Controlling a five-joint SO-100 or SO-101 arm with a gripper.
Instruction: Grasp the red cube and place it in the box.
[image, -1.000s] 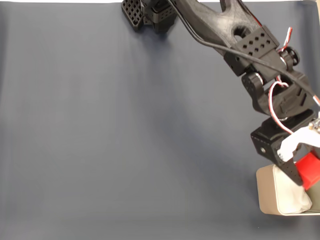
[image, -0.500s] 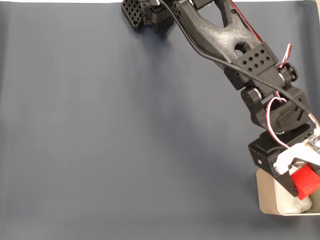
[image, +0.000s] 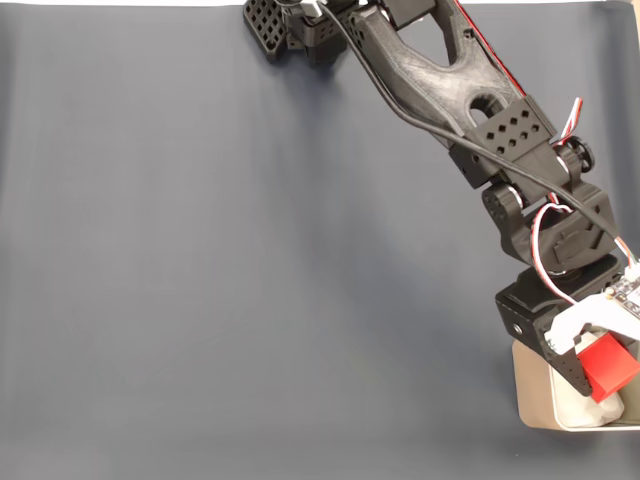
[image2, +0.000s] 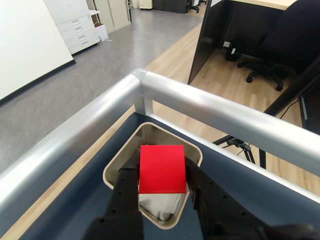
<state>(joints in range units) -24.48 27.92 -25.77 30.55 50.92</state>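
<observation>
Partly hidden under the gripper (image: 592, 368), the box (image: 530, 385) is cut off at the right edge; fingers clamp the red cube (image2: 162, 168) above it.

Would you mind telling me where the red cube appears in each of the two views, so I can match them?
Fixed view: the red cube sits at the lower right edge, held in the gripper.
Wrist view: the cube is low centre, between the black fingers.
Shared landmark: the box, directly beneath the cube.
</observation>
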